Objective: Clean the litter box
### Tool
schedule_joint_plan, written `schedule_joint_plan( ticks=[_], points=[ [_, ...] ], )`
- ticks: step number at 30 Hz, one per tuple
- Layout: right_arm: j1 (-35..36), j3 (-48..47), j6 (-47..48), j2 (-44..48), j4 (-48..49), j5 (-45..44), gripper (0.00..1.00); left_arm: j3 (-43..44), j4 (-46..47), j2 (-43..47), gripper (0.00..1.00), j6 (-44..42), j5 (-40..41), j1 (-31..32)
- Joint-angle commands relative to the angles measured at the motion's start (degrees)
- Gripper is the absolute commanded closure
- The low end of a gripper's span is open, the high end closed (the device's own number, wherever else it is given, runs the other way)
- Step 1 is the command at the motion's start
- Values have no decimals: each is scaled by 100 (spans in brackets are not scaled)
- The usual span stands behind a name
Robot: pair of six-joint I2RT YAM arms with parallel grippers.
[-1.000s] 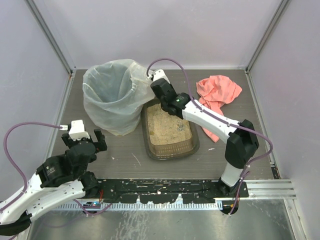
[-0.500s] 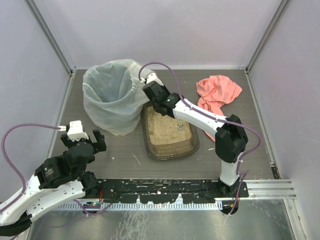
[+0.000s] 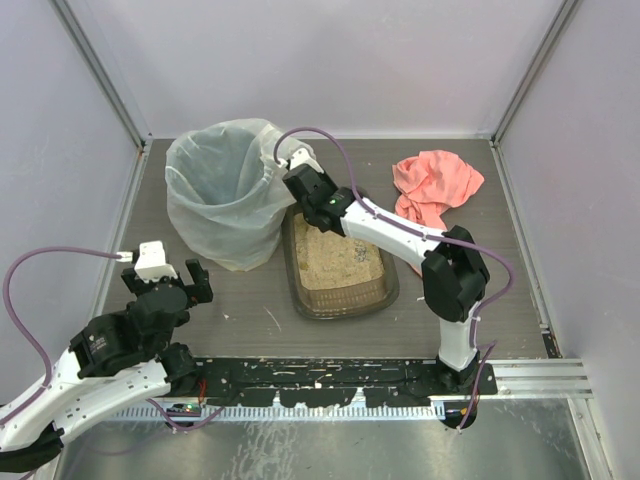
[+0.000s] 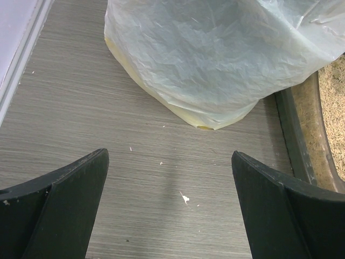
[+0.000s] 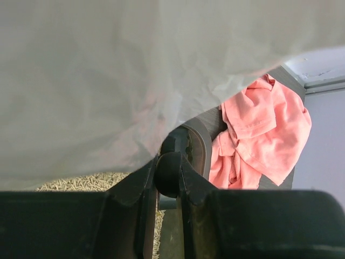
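The litter box (image 3: 345,308), a shallow dark tray of tan litter, lies mid-table right of the bag-lined bin (image 3: 222,195). Its rim shows in the left wrist view (image 4: 294,135) and the right wrist view (image 5: 202,145). My right gripper (image 3: 300,180) is at the box's far left corner, against the bin's rim. In its wrist view it (image 5: 168,167) is shut on the black scoop handle (image 5: 168,175). The scoop's head is hidden behind the bag (image 5: 108,70). My left gripper (image 3: 165,275) is open and empty (image 4: 170,162) over bare table near the bin's foot (image 4: 215,54).
A pink cloth (image 3: 435,185) lies crumpled at the back right, also in the right wrist view (image 5: 264,135). Small litter specks (image 4: 185,199) lie on the wood-grain table in front of the bin. Grey walls close in the table on three sides.
My right gripper has moved slightly left and down with the scoop, still at the bin's rim. The left arm has barely moved.
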State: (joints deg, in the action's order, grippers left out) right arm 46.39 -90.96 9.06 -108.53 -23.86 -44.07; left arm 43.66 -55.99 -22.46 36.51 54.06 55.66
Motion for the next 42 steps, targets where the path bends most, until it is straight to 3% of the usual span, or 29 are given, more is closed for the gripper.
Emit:
schedule_joint_plan(
  ticks=[1,8,20,28,42],
  points=[
    [-54,-94,157,16,685,-71,99,-7,231,33,2,-56,60,20],
    [-128,-67,128,-99,817,20,99,-11,242,5,2,-65,43,19],
    [-264,548,-588,528,1092,1627,99,-15,254,25,2,-81,28,15],
    [-375,697,-865,847,1146,2123,99,2,267,-31,2,-91,6,15],
    [-1562,1664,-1941,1650,1738,4143,99,2,283,-69,2,-96,8,15]
  ],
)
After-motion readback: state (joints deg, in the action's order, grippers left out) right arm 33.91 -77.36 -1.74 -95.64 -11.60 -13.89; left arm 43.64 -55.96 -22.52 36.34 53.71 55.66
